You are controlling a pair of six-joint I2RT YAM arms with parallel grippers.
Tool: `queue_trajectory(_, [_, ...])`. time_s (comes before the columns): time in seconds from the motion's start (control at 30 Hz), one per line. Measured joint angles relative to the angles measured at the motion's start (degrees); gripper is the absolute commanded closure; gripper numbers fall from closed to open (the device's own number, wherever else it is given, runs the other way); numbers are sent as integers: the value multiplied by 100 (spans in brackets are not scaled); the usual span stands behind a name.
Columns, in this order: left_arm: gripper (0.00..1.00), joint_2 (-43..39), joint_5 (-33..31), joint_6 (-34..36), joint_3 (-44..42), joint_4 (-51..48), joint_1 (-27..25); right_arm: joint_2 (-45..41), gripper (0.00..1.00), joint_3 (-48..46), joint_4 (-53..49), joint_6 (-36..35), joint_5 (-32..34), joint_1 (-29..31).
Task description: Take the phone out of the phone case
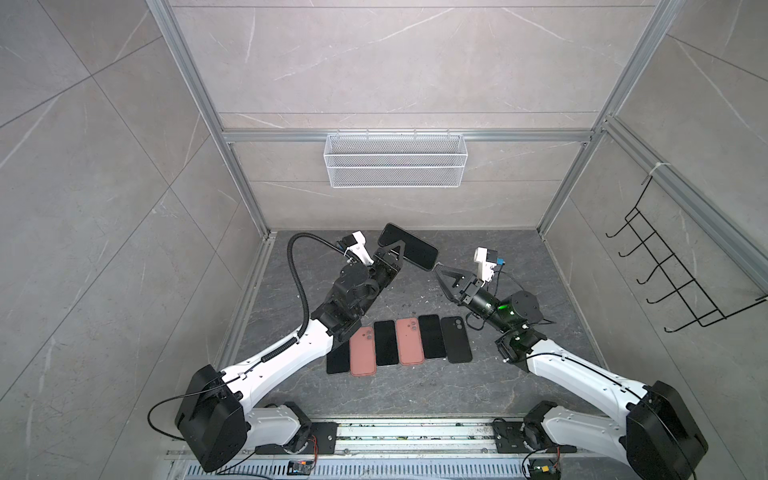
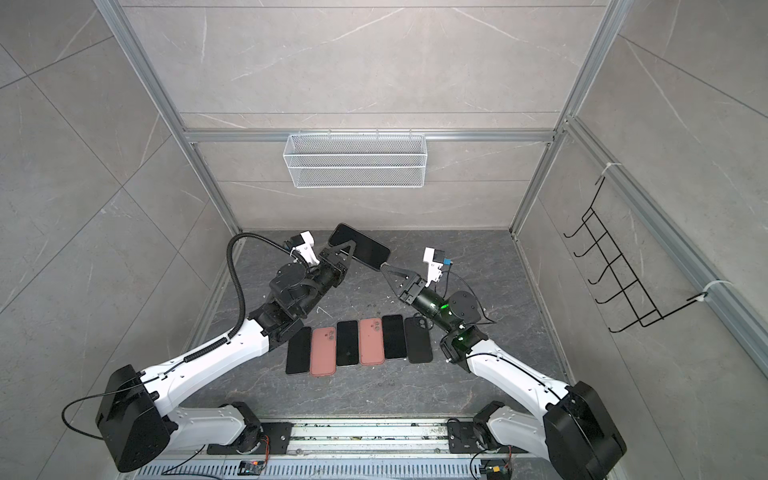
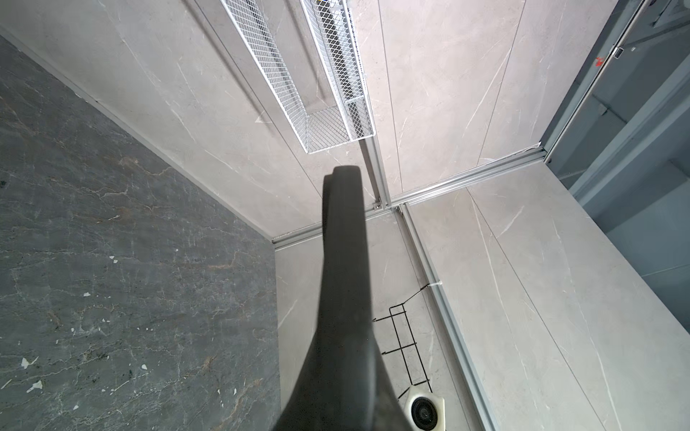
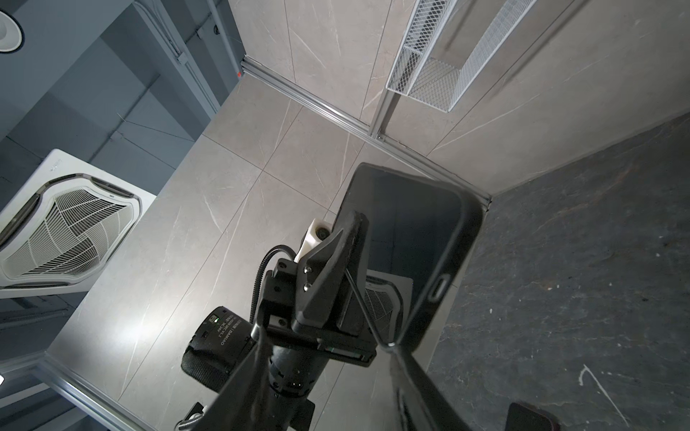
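Note:
A black phone (image 1: 411,246) (image 2: 362,246) sits in a black phone case (image 4: 465,239), held up above the table and tilted, screen (image 4: 403,224) facing up. My left gripper (image 1: 397,250) (image 2: 348,250) is shut on its long edge near the middle. In the left wrist view only a dark edge-on shape (image 3: 343,298) shows. My right gripper (image 1: 439,277) (image 2: 386,277) (image 4: 326,339) is at the phone's near right corner with its jaws apart. One of its fingertips (image 4: 392,347) touches the case corner beside the port cut-out.
A row of phones and cases lies on the dark table (image 1: 415,395): pink cases (image 1: 363,351) (image 1: 409,340), black phones (image 1: 386,343) (image 1: 432,336), a black case (image 1: 456,338). A white mesh basket (image 1: 395,160) hangs on the back wall and a black wire rack (image 1: 673,274) on the right wall.

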Motion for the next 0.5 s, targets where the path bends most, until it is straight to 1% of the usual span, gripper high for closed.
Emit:
queue_trajectory(0.2, [100,0,2,-66,0,13,0,243,51,0,105,20,0,107])
queue_trajectory(0.33, [100,0,9,-111,0,24,0,319,56,0,184,48,0,136])
queue_trajectory(0.4, [100,2,13,-133,0,26,0,337,59,0,201,68,2,136])
queue_trajectory(0.5, [100,4,35,-162,-9,26,-4,358,68,0,225,107,2,136])
